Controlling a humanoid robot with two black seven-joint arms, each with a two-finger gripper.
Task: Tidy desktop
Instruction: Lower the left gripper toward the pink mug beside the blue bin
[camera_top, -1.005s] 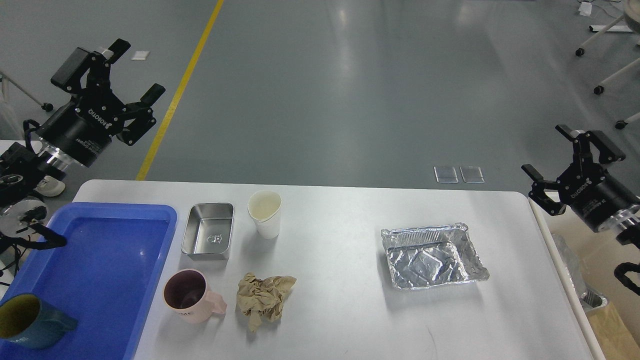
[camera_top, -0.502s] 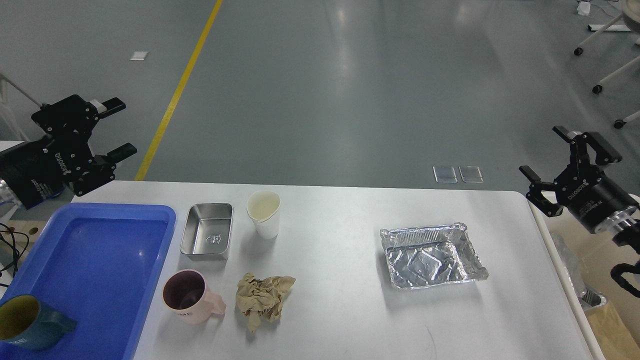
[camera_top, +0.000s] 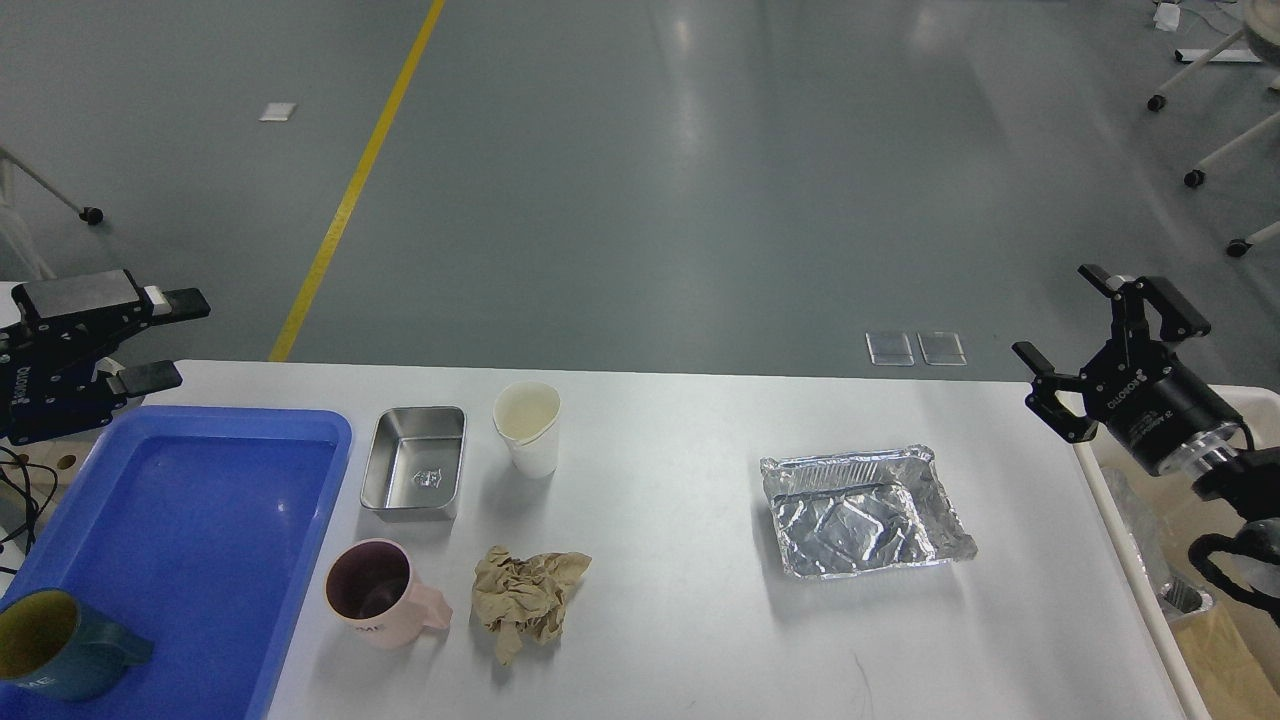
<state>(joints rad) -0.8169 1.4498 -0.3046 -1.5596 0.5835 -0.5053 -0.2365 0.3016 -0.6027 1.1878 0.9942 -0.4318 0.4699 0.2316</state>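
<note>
Head view: the large white rectangular desktop (camera_top: 680, 610) with rounded corners fills the lower half of the frame, in front of a grey floor with a yellow line. A blue plastic tray (camera_top: 200, 540) lies on its left end and holds a dark teal ceramic mug (camera_top: 60, 657) in its near corner. Just right of the tray stands a small rectangular stainless-steel container (camera_top: 417, 463), with a white paper cup (camera_top: 528, 427) upright beside it. Nearer the camera are a pink ceramic mug (camera_top: 378, 591) with a dark interior and, just to its right, a crumpled wad of brown paper (camera_top: 527, 598). A crinkled aluminium foil tray (camera_top: 865, 511) lies well apart toward the right. The left gripper (camera_top: 165, 338) hangs above the table's far left corner, fingers spread, holding nothing. The right gripper (camera_top: 1085, 320) hangs at the table's far right edge, fingers likewise spread and empty.
</note>
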